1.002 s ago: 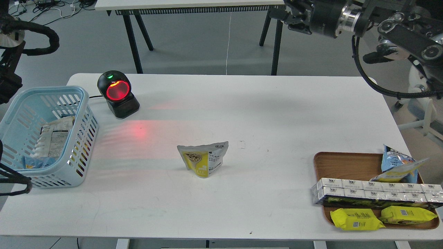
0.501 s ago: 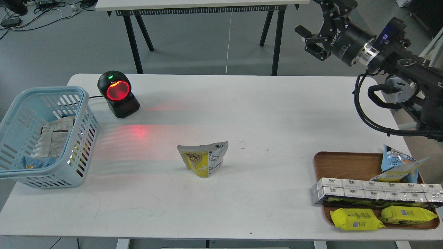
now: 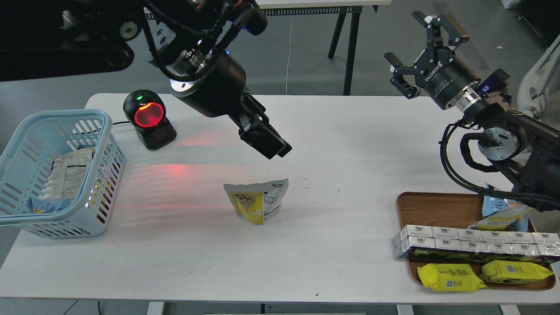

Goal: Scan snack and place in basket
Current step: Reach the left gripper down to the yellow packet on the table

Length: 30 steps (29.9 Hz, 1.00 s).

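The snack (image 3: 258, 201), a small pouch with a white top and a yellow lower part, stands upright in the middle of the white table (image 3: 350, 144). The light blue basket (image 3: 106, 131) sits at the table's left edge and holds other packets. My left gripper (image 3: 269, 145) hangs above the table, a little above and behind the snack, apart from it. Its dark fingers overlap and I cannot tell them apart. My right gripper (image 3: 415, 48) is open and empty, raised over the table's far right edge.
A black scanner (image 3: 149, 119) with a glowing red window stands at the back left and casts red light on the table. A brown wooden tray (image 3: 437, 208) at the front right holds white boxes, yellow packets and a blue-and-yellow bag.
My left arm has swung in from the upper left to above the snack. My right gripper has moved down and slightly right. The snack has not moved.
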### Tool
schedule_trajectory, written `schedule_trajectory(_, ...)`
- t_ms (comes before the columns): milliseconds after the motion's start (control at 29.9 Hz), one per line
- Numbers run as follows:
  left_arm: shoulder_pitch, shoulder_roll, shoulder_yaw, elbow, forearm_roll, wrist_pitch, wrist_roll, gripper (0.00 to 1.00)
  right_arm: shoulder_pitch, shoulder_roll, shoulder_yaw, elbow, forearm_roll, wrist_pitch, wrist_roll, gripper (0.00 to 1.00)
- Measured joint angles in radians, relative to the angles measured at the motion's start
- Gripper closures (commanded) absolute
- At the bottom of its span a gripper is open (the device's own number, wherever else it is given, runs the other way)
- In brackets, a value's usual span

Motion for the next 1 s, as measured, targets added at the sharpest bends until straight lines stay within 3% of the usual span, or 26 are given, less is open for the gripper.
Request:
schedule_trajectory(301, 0.059, -0.185, 0.115, 0.064, 0.036, 0.000, 0.000, 0.01, -0.011, -0.005, 0.017, 0.014, 0.004, 0.000, 0.000, 0.05)
schedule_trajectory(1002, 0.314, -0.245, 0.119, 0.202, 0.025, 0.000, 0.000, 0.03, -0.051, -0.018, 0.028, 0.027, 0.004, 0.000, 0.000, 0.05)
